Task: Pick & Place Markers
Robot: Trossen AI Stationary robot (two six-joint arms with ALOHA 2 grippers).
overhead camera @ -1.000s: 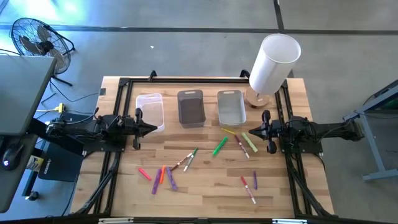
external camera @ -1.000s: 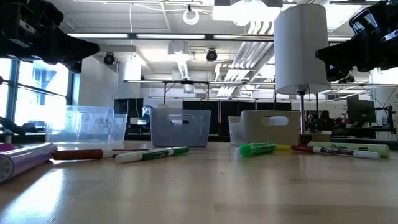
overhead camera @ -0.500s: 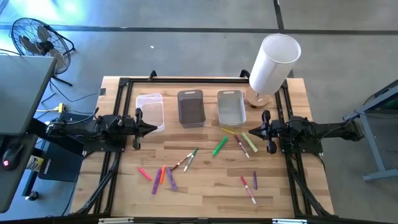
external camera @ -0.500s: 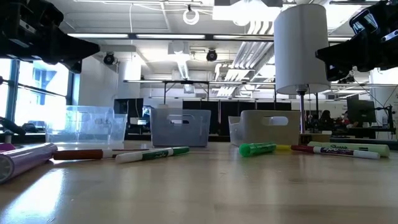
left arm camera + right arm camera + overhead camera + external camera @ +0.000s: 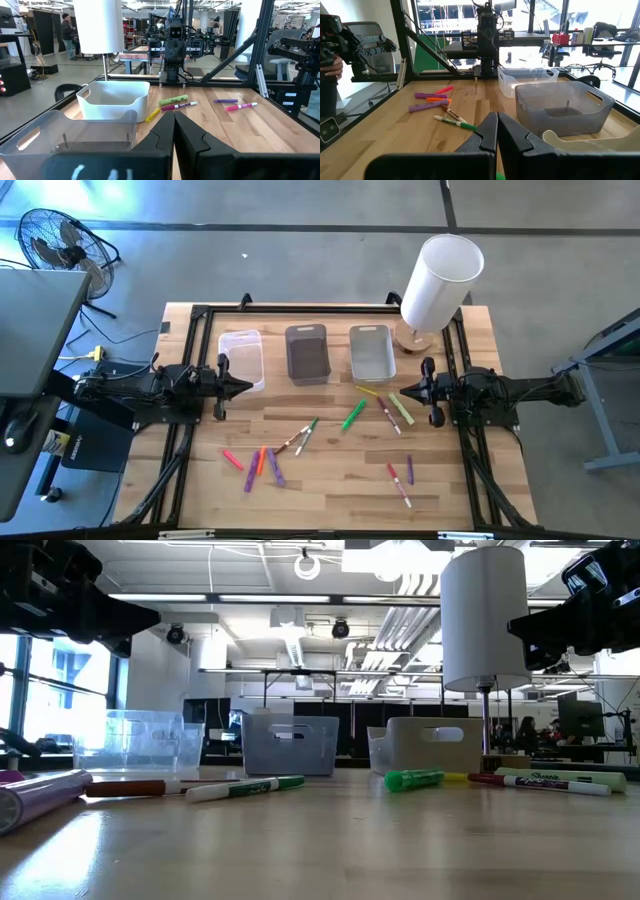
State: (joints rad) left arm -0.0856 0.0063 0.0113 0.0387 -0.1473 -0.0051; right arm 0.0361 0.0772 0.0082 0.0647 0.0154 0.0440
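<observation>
Several markers lie flat on the wooden table. A green one point(image 5: 353, 415), a yellow-green one point(image 5: 401, 408) and a red-and-white one point(image 5: 388, 416) lie near my right gripper point(image 5: 404, 391). Pink point(image 5: 232, 459), orange point(image 5: 261, 460) and purple point(image 5: 276, 468) markers lie toward the near left, and two more point(image 5: 400, 480) toward the near right. My left gripper point(image 5: 247, 387) hovers level beside the clear bin point(image 5: 243, 358). Both grippers are shut, point at each other across the table, and stand above the tabletop with nothing in them point(image 5: 174, 120) point(image 5: 497, 119).
Three bins stand in a row at the far side: the clear one, a dark grey one point(image 5: 307, 354) and a pale one point(image 5: 371, 352). A tall white cylinder on a stand point(image 5: 440, 280) rises at the far right corner. A black frame point(image 5: 200, 320) borders the table.
</observation>
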